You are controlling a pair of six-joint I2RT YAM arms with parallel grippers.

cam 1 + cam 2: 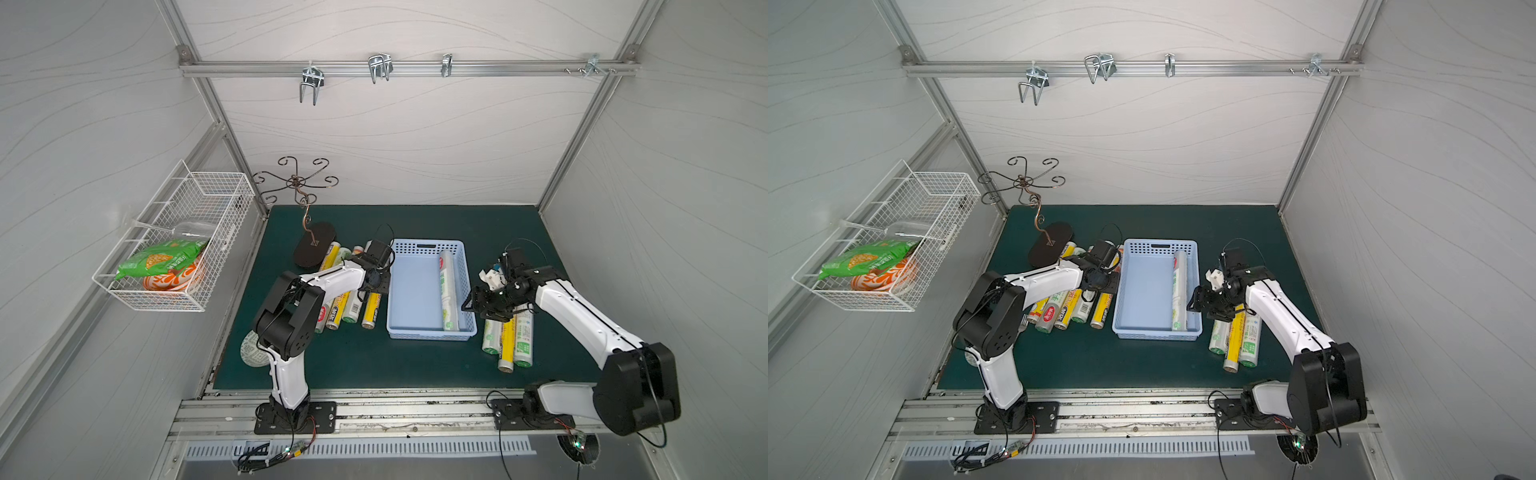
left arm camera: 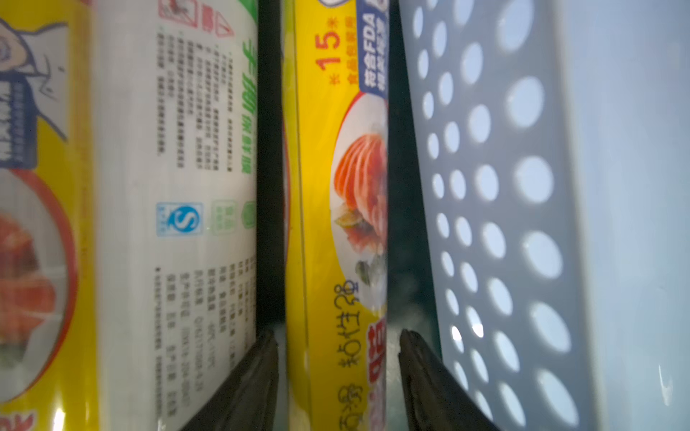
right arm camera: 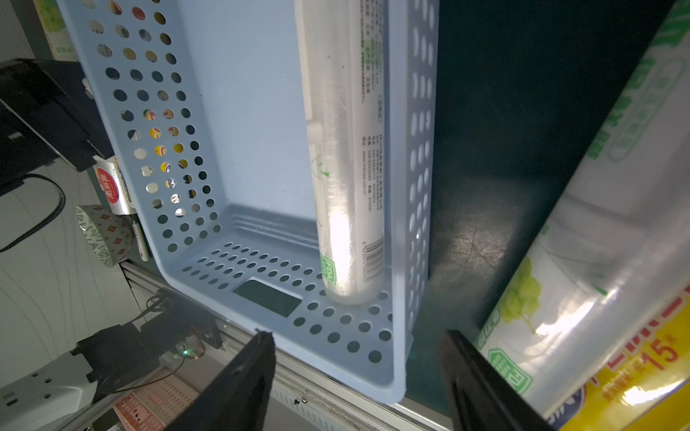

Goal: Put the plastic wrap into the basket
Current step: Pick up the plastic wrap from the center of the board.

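The step in hand looks to be the left hand [image 2: 338, 347] picking a yellow plastic wrap roll [image 2: 325, 179] off the worktop [image 1: 374, 365]; to do it well, pinch squarely across the roll's middle, lift it level and clear of the basket [image 1: 430, 334] wall just beside it, then lay it lengthwise next to the white roll [image 1: 446, 286] inside; the yellow roll lies between the fingers, which sit close against both sides, though I cannot tell whether they truly clamp it; the right hand [image 3: 358, 336] hangs released and empty near the basket's corner, with three rolls [image 1: 509, 336] beside it.
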